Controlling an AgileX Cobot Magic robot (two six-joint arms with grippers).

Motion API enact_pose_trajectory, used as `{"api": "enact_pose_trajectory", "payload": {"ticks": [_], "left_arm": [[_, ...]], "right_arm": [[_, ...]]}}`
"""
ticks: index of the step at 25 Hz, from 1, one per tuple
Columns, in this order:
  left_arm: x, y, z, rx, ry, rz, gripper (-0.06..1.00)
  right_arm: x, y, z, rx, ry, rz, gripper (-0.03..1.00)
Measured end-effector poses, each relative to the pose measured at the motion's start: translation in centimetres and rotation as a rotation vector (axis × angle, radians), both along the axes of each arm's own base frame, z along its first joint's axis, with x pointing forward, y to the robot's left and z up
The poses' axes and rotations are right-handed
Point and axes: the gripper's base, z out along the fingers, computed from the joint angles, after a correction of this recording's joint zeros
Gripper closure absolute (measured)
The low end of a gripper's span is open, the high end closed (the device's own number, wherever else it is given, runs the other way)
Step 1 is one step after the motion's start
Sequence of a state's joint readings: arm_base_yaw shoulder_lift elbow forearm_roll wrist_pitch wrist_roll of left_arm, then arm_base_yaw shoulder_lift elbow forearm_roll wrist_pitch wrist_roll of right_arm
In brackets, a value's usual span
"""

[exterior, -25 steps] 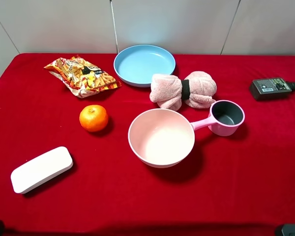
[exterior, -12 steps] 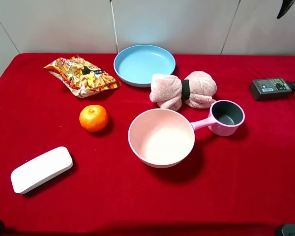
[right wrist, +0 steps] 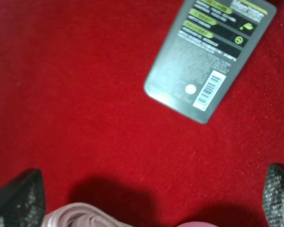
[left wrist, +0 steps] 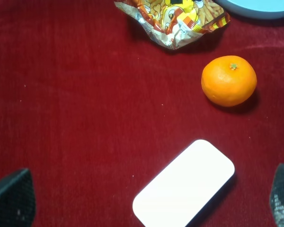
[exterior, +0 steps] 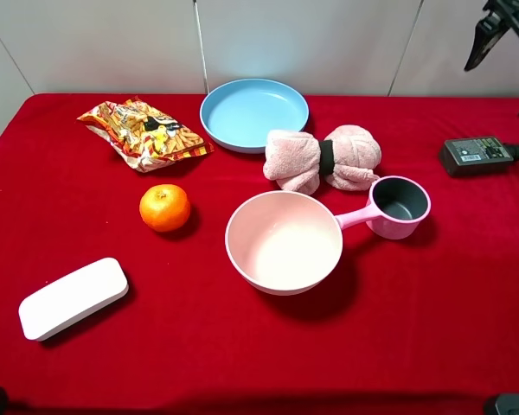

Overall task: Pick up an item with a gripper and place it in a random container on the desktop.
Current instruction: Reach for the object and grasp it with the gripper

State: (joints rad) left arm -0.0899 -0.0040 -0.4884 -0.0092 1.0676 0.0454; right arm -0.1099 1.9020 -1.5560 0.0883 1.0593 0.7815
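**Black bottle untouched, right arm now inbound**

Grey-black bottle [exterior: 477, 156] lies flat, label up, at the far right of the bench [exterior: 432, 328], same spot as a second ago. It is well apart from the blue plate [exterior: 253, 112] at the back centre.

What changed: a second ago the overhead view showed no arm. Half a second ago a dark tip appeared at the top right corner. Now the right arm [exterior: 500, 22] shows more fully there, above and behind the bottle.

The right wrist view has the bottle [right wrist: 210, 56] in frame. The right pincer [right wrist: 147, 196] has its jaws spread wide with nothing between them. The bottle is not between the fingers yet, only bare red cloth.

Left pincer [left wrist: 146, 198] is also spread wide and empty, held back with the white case [left wrist: 184, 184] ahead of it. We judge it is not involved.

Our read: approach phase, grasp not started. The right arm needs to descend and centre on the bottle.

The carry to the plate would then cross the pink cup [exterior: 398, 206] and pink towel [exterior: 323, 158], so we'd want lift clearance. The pink bowl [exterior: 283, 242] is also near that path.
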Motion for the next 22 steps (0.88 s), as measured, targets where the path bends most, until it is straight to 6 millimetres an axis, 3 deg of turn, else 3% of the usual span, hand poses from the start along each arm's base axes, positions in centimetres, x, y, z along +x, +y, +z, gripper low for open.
{"api": "enact_pose_trajectory", "payload": {"ticks": [15,22], "left_arm": [[0.0,0.0,0.0,0.000,0.000,0.000,-0.05],[0.0,0.0,0.0,0.000,0.000,0.000,-0.05]], "right_arm": [[1.4,-2.4,-5.9,0.069,0.108,-0.086,0.28],[1.8,-3.8,-7.7,0.083,0.111,-0.130,0.28]]}}
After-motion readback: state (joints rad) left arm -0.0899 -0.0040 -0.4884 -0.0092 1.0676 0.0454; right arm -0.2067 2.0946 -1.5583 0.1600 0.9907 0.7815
